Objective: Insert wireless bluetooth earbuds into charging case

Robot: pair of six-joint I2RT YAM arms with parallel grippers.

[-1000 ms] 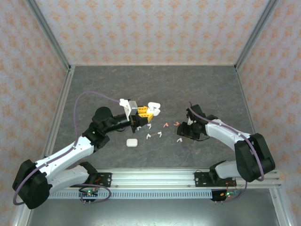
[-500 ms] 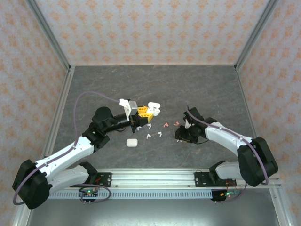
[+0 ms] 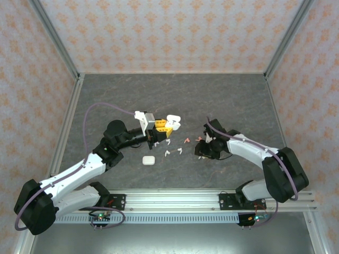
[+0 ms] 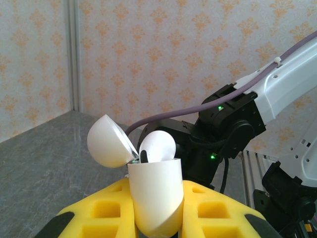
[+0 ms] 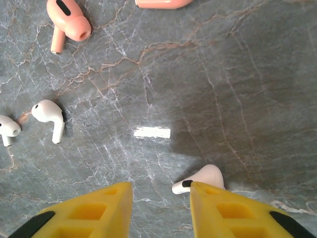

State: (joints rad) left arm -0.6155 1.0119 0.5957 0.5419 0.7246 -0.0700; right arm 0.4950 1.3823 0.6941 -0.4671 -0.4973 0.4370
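Note:
My left gripper (image 4: 157,218) is shut on an open white charging case (image 4: 154,196) and holds it upright above the table. Its lid (image 4: 106,141) is tipped back, and one white earbud (image 4: 158,146) sits in it. In the top view this case (image 3: 173,121) hangs near the centre. My right gripper (image 5: 161,191) points down at the table, open. A white earbud (image 5: 205,177) lies on the stone against the tip of its right finger, not between the jaws. Two more white earbuds (image 5: 49,115) (image 5: 7,128) lie to the left, and a coral earbud (image 5: 67,22) farther off.
A second white case (image 3: 148,159), closed, lies on the dark stone table (image 3: 175,100) near the left arm. Loose white earbuds (image 3: 168,153) and coral ones (image 3: 186,141) are scattered between the two grippers. Patterned walls and metal rails enclose the table.
My right gripper has moved a little left, over the spot where a white earbud lies, and its jaws have narrowed. The left arm and its case have not moved.

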